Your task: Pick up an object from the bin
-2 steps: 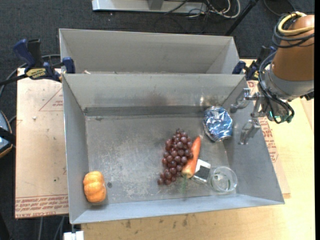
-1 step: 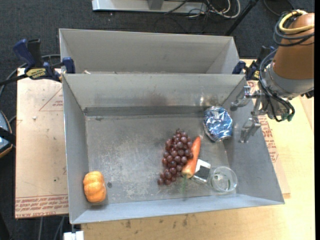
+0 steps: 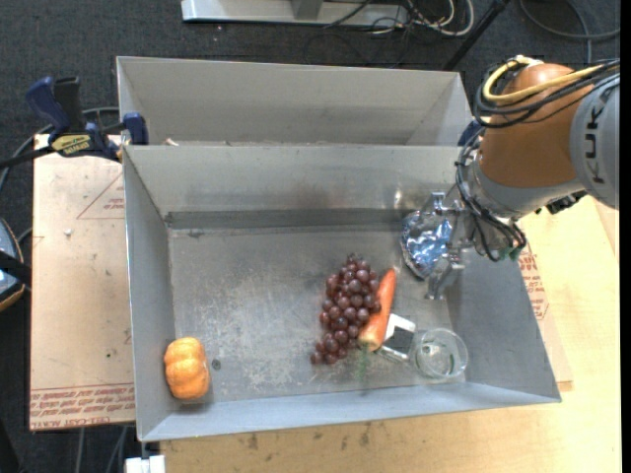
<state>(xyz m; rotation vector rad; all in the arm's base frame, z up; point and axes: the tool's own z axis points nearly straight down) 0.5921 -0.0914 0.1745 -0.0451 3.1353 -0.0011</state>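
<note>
The gripper (image 3: 440, 276) hangs low at the right side of the bin (image 3: 246, 284); I cannot tell whether it is apart or together. A crumpled foil wad (image 3: 424, 246) sits just at its left. Toward the front lie a carrot (image 3: 380, 308) touching grapes (image 3: 345, 308), a clear cup (image 3: 440, 353) and, far left, a pumpkin (image 3: 186, 368).

Grapes (image 3: 347, 308): dark purple, you'll find.
Carrot (image 3: 380, 304): orange, green stem.
Pumpkin (image 3: 186, 368), your 7 o'clock: orange.
Foil wad (image 3: 426, 244), 3 o'clock: silver-blue.
Bin (image 3: 246, 284): plain grey.
</note>
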